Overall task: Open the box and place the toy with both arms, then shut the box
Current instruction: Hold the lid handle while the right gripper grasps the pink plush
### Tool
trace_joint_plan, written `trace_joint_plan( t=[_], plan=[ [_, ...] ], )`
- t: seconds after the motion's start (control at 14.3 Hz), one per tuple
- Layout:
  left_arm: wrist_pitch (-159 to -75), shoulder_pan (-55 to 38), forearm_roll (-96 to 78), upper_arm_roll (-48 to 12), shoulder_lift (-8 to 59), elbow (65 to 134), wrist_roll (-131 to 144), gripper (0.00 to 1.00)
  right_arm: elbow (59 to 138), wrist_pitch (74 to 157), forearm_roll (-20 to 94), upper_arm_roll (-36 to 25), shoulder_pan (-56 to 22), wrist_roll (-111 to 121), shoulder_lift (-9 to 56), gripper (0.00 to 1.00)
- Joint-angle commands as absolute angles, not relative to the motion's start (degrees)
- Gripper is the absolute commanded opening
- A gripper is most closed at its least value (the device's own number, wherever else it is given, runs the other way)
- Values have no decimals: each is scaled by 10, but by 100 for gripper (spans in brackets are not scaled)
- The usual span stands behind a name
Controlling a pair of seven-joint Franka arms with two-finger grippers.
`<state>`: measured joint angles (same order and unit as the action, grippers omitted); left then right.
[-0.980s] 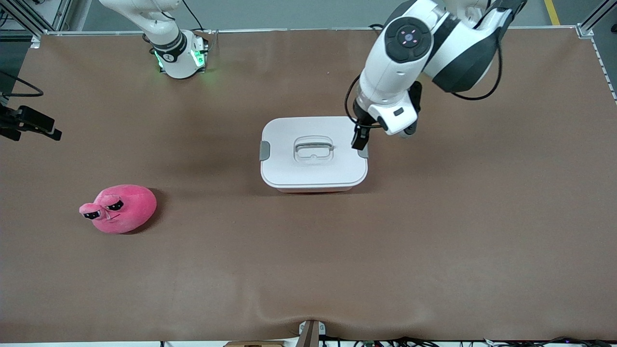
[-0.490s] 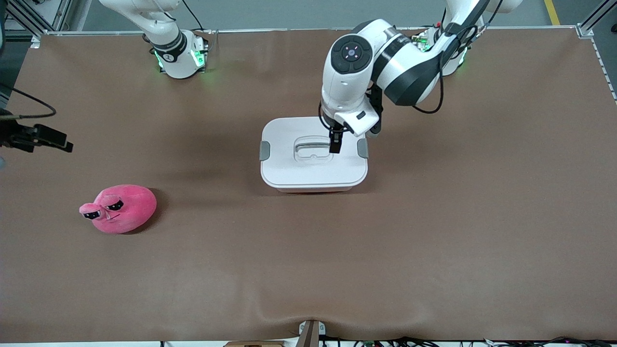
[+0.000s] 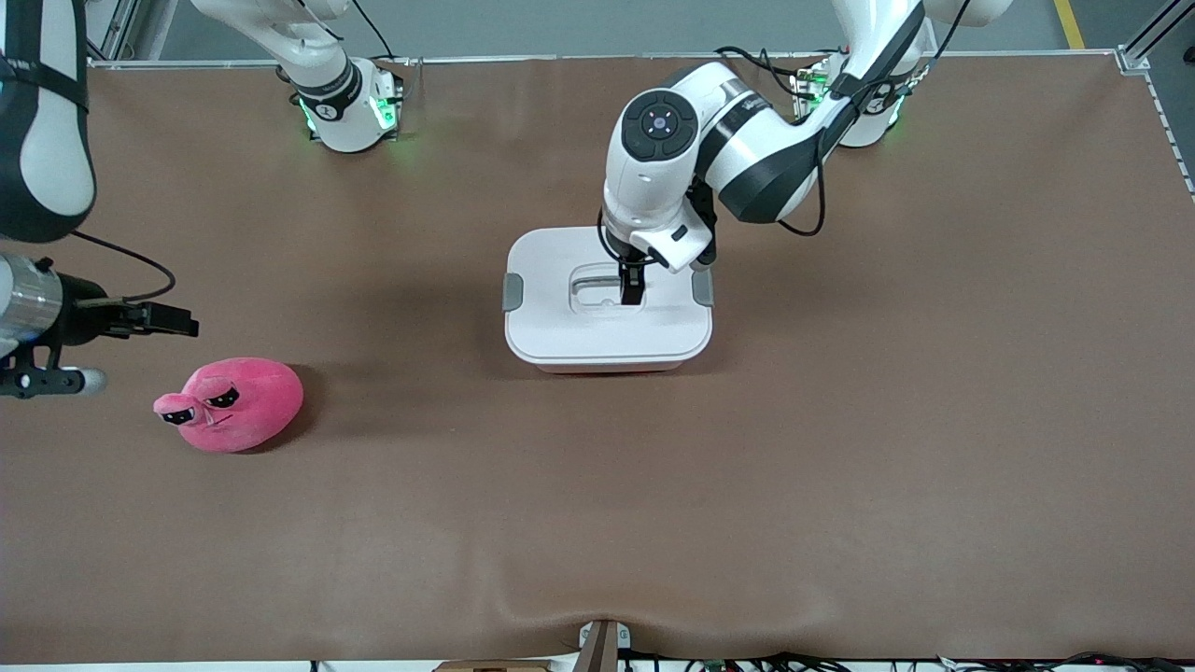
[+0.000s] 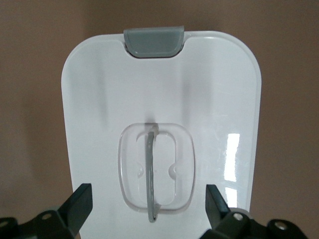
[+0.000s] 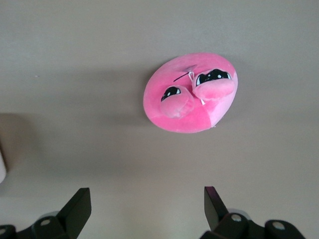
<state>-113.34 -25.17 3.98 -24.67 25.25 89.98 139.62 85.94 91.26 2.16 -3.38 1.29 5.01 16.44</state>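
Only the left wrist view shows open fingers [image 4: 79, 204] flanking the box [image 4: 209, 94] handle [image 4: 150, 174].

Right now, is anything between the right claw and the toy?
Nothing visible. The right claw, open, hangs over bare table beside the toy, which lies alone toward the right arm's end. The box is still lidded.

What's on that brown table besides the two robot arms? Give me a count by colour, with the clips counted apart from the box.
Bright pink: 1, the toy
White-lidded: 1, the box, lid on
Grey: 2, the side clips on the box
Total: 4
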Motion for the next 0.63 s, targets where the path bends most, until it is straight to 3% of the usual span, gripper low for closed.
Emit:
trace_joint_plan(
  t=[0.0, 0.21, 0.56],
  plan=[
    [-1143, -274, 75, -243, 277, 886, 1423, 100, 845, 935, 2, -33, 10, 51, 181, 100],
    [-1151, -283, 119, -243, 292, 885, 1480, 100, 870, 1003, -4, -33, 8, 113, 192, 100],
    [-1171, -287, 120, -244, 305, 886, 1492, 100, 977, 1149, -5, -34, 23, 339, 185, 100]
  ],
)
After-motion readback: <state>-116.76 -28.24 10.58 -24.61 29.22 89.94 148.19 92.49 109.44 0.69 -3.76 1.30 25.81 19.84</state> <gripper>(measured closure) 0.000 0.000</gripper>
